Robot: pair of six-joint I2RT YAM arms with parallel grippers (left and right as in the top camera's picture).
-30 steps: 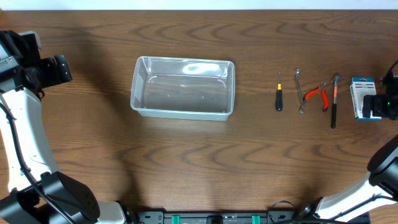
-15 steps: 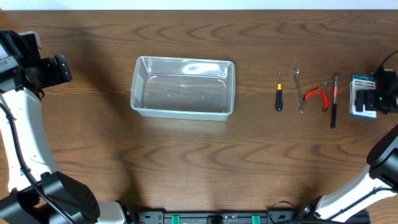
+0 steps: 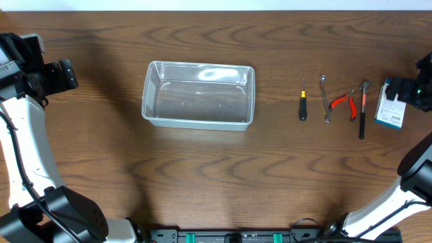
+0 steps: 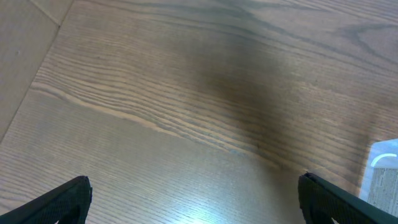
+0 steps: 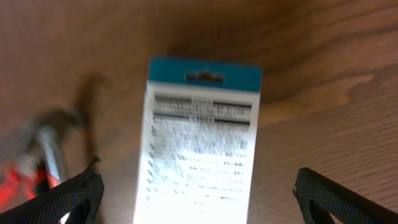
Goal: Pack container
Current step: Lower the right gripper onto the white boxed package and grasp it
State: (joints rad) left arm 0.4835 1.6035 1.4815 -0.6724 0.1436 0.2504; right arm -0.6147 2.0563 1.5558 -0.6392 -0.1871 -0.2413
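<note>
Overhead: left gripper (image 3: 67,74) jaws apart, empty; container (image 3: 198,95) well to its right on the surface (image 3: 202,175); right gripper (image 3: 399,93) jaws apart over white-and-blue box (image 3: 391,115), container far to its left past the hammer (image 3: 362,108) | Left wrist: container corner beyond the right finger | Right wrist: box between spread fingers, contact unclear.

Even overhead light; right wrist view blurred, glare on box (image 5: 199,149).

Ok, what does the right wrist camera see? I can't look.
A white-and-blue box lies flat on the wooden table, centred under the open right tool. A blurry hammer and red pliers show at left.
</note>
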